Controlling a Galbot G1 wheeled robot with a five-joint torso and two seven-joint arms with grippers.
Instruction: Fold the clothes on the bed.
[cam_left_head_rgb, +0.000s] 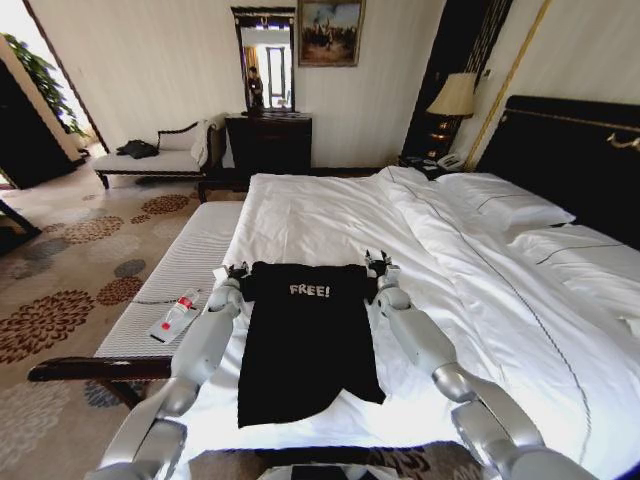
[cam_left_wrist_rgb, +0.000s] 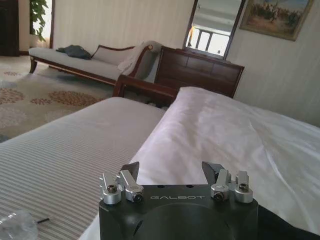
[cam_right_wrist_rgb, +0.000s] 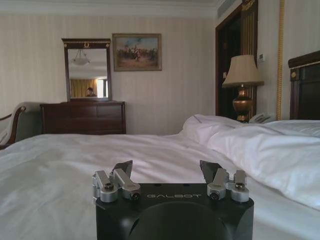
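The clothes, a black T-shirt (cam_left_head_rgb: 300, 345) with white "FREE!" lettering, lie flat on the bed (cam_left_head_rgb: 330, 215) near its foot edge, collar end away from me. My left gripper (cam_left_head_rgb: 237, 271) is moving by the shirt's far left corner and my right gripper (cam_left_head_rgb: 379, 263) by its far right corner. In the left wrist view the left gripper (cam_left_wrist_rgb: 171, 172) is open over the white sheet with nothing between its fingers. The right gripper (cam_right_wrist_rgb: 166, 170) is open too, also holding nothing.
A striped bench (cam_left_head_rgb: 190, 265) runs along the bed's left side with a plastic bottle (cam_left_head_rgb: 175, 315) on it. Pillows (cam_left_head_rgb: 500, 200) and a dark headboard (cam_left_head_rgb: 570, 150) are at the right. A chaise (cam_left_head_rgb: 150, 160), dresser (cam_left_head_rgb: 268, 140) and lamp (cam_left_head_rgb: 455, 95) line the far wall.
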